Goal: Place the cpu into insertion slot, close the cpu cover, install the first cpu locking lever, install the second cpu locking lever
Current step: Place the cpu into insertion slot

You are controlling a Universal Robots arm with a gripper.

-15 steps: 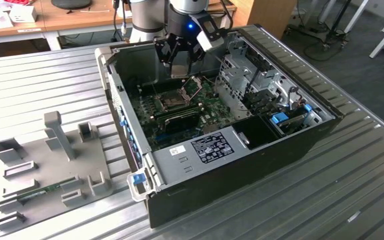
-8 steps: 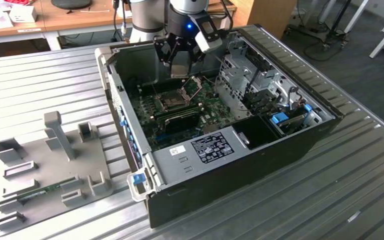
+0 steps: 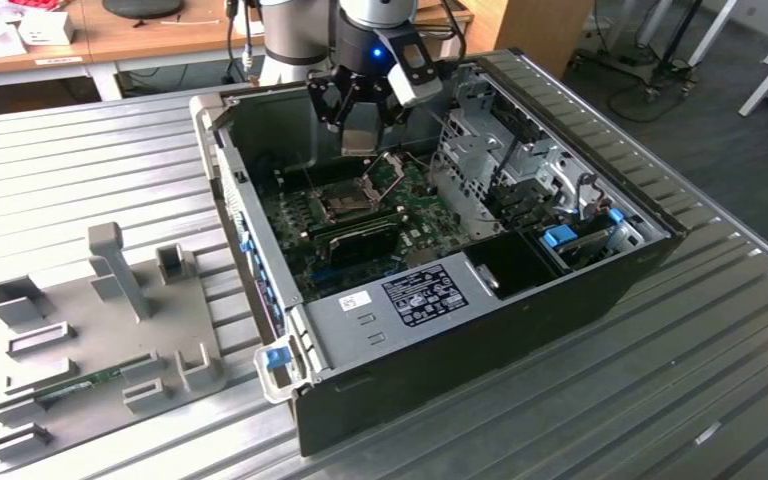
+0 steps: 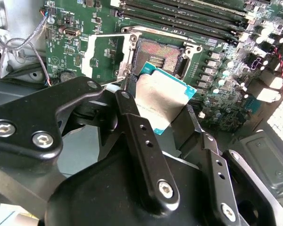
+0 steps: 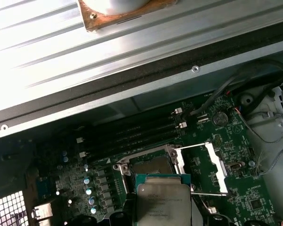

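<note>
The pincer (image 4: pixel 156 109) grips the cpu (image 4: pixel 164 94) by two opposite edges, keeping it flat above the insertion slot (image 4: pixel 160 56), whose cpu cover (image 4: pixel 88 59) lies open aside to leave the socket free.

Markings on the cpu (image 5: pixel 162 206) and the black label (image 3: pixel 424 293) seem too small to read.

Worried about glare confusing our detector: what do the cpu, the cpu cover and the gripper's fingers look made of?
The cpu: dull silvery metal lid on a teal-green board edge. The cpu cover: bright bare sheet metal, likely steel, catching light. The fingers: matte black, metal or plastic, cannot tell; bolted.
</note>
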